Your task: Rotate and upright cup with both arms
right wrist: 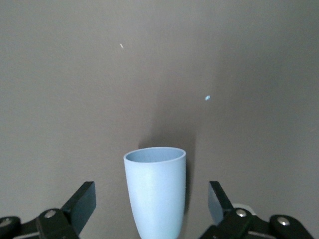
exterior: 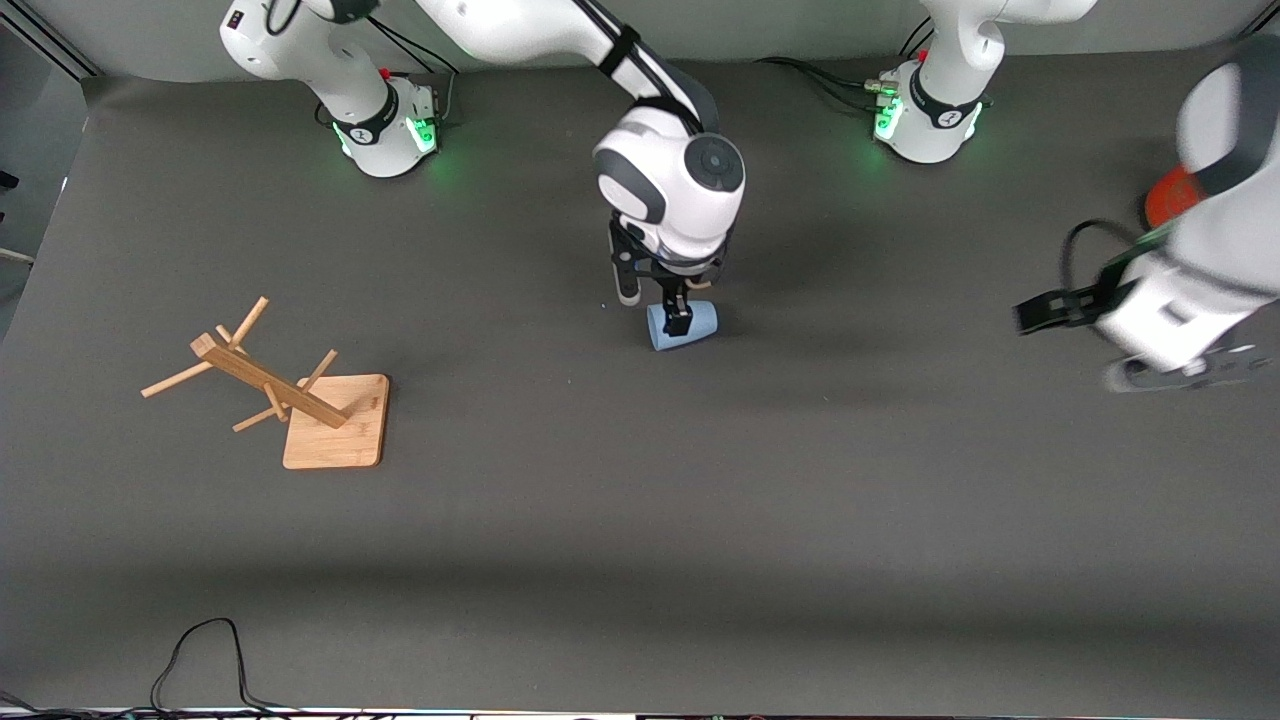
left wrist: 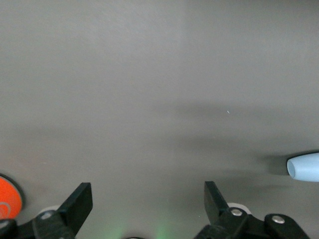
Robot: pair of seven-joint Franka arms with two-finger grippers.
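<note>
Black cable (exterior: 200, 660) loops at the lower left edge of the front view, on a dark grey tabletop (exterior: 700, 520) that lies broad and bare across the lower frame. One wooden rack (exterior: 290, 395) lies tipped at centre left. One cup (exterior: 683, 325), light blue, lies on its side at upper centre, well apart from the rack. Over it hangs the right claw (exterior: 655, 300), spread wide, fingers either side without touching. At the right edge, the left claw (left wrist: 147, 201) hovers wide and empty. One orange object (exterior: 1170, 195) shows beside it.
</note>
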